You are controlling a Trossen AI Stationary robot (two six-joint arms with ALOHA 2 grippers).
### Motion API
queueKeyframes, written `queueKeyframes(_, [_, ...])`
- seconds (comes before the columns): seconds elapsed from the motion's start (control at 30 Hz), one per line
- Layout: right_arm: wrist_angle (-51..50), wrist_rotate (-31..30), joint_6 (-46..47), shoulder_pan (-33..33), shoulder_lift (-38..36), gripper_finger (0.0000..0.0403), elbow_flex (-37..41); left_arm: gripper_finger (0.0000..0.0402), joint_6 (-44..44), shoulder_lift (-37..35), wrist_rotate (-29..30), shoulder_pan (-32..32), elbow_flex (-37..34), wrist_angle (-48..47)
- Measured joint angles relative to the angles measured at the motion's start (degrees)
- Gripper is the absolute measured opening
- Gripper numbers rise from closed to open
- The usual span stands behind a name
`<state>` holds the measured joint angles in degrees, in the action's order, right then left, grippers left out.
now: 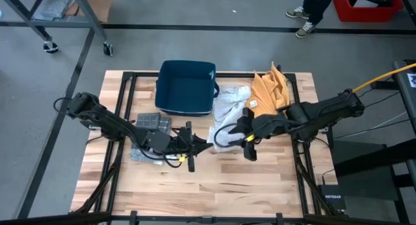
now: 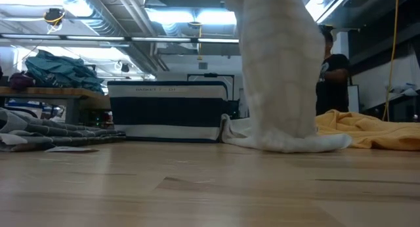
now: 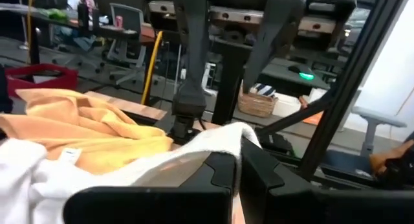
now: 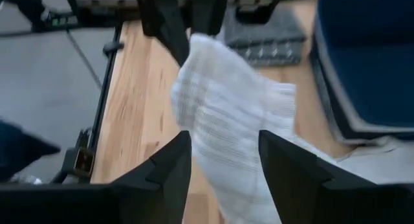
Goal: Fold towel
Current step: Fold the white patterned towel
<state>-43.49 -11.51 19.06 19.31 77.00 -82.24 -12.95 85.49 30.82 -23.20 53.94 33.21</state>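
Note:
A white towel (image 1: 229,109) stands lifted as a tall column in the low view (image 2: 275,63). My left gripper (image 1: 195,148) sits near the table's middle, shut on the towel's raised end (image 3: 237,156). My right gripper (image 1: 246,135) faces it from the right, open, with one finger on each side of the hanging towel (image 4: 225,143). An orange towel (image 1: 270,92) lies crumpled at the far right, partly under the white one. My left gripper pinches the white towel's raised end (image 3: 237,134) between its two fingers, coming level from the table's left. One layer or several, I cannot tell. The towel hangs from there, and its lower end (image 2: 289,143) lies on the table. My right gripper's fingers (image 4: 171,169) flank the towel (image 4: 226,107). Whether they touch it, I cannot tell.
A dark blue bin (image 1: 185,87) stands at the far middle. Grey folded cloths (image 1: 149,124) lie under my left arm. Bare wood (image 1: 214,186) stretches along the table's near side. A person (image 1: 312,10) stands beyond the far edge.

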Motion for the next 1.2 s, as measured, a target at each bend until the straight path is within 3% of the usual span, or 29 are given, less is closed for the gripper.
queueKeyframes(0.2, [0.0,-6.74,-0.02,0.15,-3.49,0.0184,0.0,0.0,3.03,-2.82,0.59,0.0,-0.01,-0.12])
queueKeyframes(0.4, [-0.44,-8.63,-0.05,0.13,-6.33,0.0184,0.0,0.0,4.61,-6.3,0.93,0.05,0.13,0.24])
queueKeyframes(0.67, [-2.33,-16.42,-0.05,0.13,-6.61,0.0184,0.0,0.0,5.93,-11.55,0.88,0.48,4.89,0.42])
queueKeyframes(0.8, [-3.95,-14.87,-0.04,0.14,-5.17,0.0184,0.0,0.0,8.11,-13.52,-0.65,0.43,6.61,0.44])
queueKeyframes(0.97, [-5.4,-7.88,-0.04,0.15,-2.77,0.0184,0.0,0.0,10.23,-14.02,-0.71,0.44,8.29,0.33])
queueKeyframes(1.2, [-8.94,-2.64,-0.05,0.22,2.93,0.0184,0.02,0.0,12.42,-14.02,-0.8,0.75,9.02,0.68])
